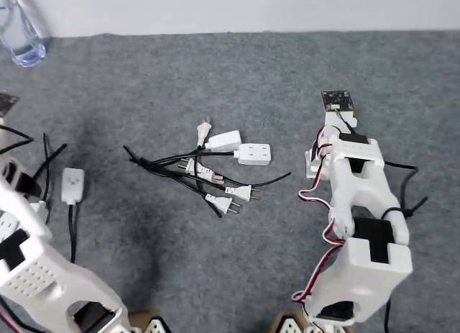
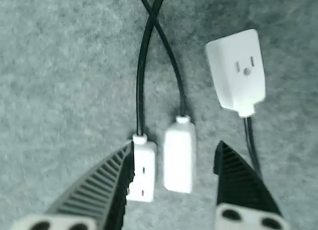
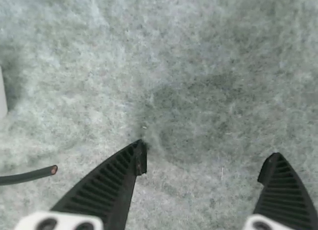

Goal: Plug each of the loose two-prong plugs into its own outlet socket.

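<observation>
Left tool [image 2: 175,146]: its 2 black ribbed fingers stand well apart and grip nothing, low over the grey counter [image 1: 287,67].
Between the left tool's fingers: 2 small white outlet sockets lie side by side, each on a black cord. The slotted socket [image 2: 143,173] is right against 1 finger [image 2: 107,183], and the plain-faced socket [image 2: 180,155] lies just beside it.
Third socket [image 2: 237,71]: a larger white block with its slots facing up, lying beyond the fingertips and apart from the other 2, its cord running back past the other finger.
Crossing cords [image 2: 154,21]: the 2 black cords cross each other farther out from the tool.
Right tool [image 3: 208,153]: fingers spread wide with nothing between them, above bare grey counter.
Cord end [image 3: 30,175]: a black cord stub with a copper tip lies near 1 finger of the right tool.
Loose plugs [image 1: 241,193]: several white 2-prong plugs on black cords lie tangled mid-counter between the 2 arms, none seated in a socket.
Middle sockets: a slanted white socket [image 1: 224,140] and a wider white socket [image 1: 254,154] lie just beside each other at the far edge of the tangle.
Left-side socket [image 1: 72,184]: lies alone, well apart from the tangle, near the left arm [image 1: 43,275].
Right arm [image 1: 359,203]: stretched along the counter's right side, beside the tangle.
Bottle [image 1: 18,31]: clear, at the far left corner.
</observation>
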You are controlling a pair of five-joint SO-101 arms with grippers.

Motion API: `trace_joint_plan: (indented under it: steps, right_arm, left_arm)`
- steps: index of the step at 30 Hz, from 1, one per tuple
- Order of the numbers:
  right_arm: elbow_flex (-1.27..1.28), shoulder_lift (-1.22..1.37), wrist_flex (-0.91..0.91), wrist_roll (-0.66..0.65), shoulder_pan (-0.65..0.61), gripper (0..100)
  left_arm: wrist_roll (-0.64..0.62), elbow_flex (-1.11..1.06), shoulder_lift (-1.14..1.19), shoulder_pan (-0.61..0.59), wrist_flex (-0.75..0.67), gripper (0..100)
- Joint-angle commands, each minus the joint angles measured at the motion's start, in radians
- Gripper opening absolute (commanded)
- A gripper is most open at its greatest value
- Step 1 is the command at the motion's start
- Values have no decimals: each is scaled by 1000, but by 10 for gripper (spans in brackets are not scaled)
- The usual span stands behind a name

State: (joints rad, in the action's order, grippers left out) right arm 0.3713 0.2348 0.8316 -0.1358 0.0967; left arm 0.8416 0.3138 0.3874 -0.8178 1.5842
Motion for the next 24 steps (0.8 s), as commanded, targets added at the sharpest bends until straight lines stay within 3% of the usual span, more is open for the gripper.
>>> trace_joint_plan:
  steps: [1,5,10,13,15,22,24]
  right_arm:
    - [-11,-15,-18,0,-5,358]
    - [-49,-44,31,-61,-15,358]
    - [-276,-84,263,-442,-134,358]
    - [-404,-58,404,-717,-209,357]
    - [-476,-25,461,-829,-236,357]
    - [-776,243,622,-959,-282,357]
    - [-878,332,693,-985,-309,357]
  left_arm:
    - [-71,77,-61,69,126,246]
    - [-170,76,-52,143,137,246]
    - [-318,18,-51,242,107,246]
    - [-486,-125,-60,278,-60,246]
    - [-588,-216,-61,279,-183,246]
    - [-833,-539,-63,275,-577,246]
    - [-856,-552,-97,247,-595,246]
